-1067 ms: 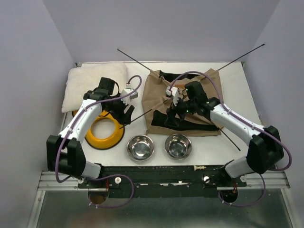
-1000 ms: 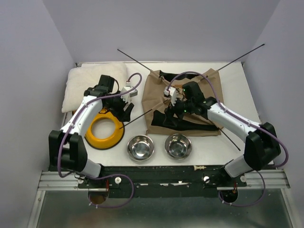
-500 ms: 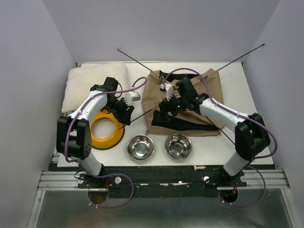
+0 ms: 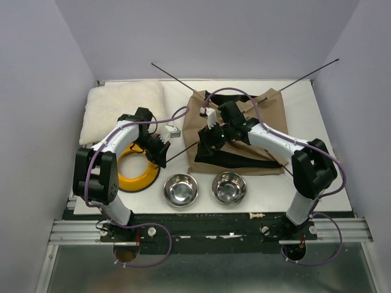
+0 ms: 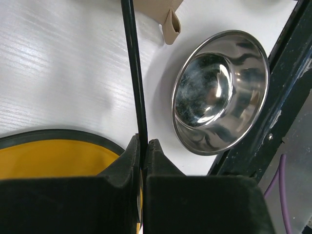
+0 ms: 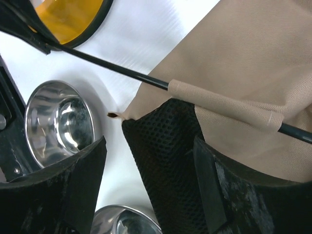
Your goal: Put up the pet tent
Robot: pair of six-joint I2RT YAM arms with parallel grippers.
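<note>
The pet tent [image 4: 269,116] lies flat on the table, tan fabric with black trim, two thin black poles crossing through it. One pole [image 4: 183,148] sticks out of the tent's near-left corner. My left gripper [image 4: 160,158] is shut on that pole's free end; in the left wrist view the pole [image 5: 134,73] runs straight into the closed gripper [image 5: 143,146]. My right gripper [image 4: 208,139] hovers open over the same corner. Its gripper [image 6: 148,146] straddles the black mesh trim [image 6: 161,141], just below the tan sleeve [image 6: 219,105] that the pole [image 6: 112,68] enters.
A cream cushion [image 4: 119,110] lies at the back left. A yellow ring-shaped dish [image 4: 134,168] sits under the left arm. Two steel bowls [image 4: 181,188] [image 4: 229,187] stand near the front edge. The other pole [image 4: 174,76] juts out past the table's back.
The left gripper has closed on the pole's end. The right gripper has moved left to the tent's near-left corner and narrowed slightly, still open.
</note>
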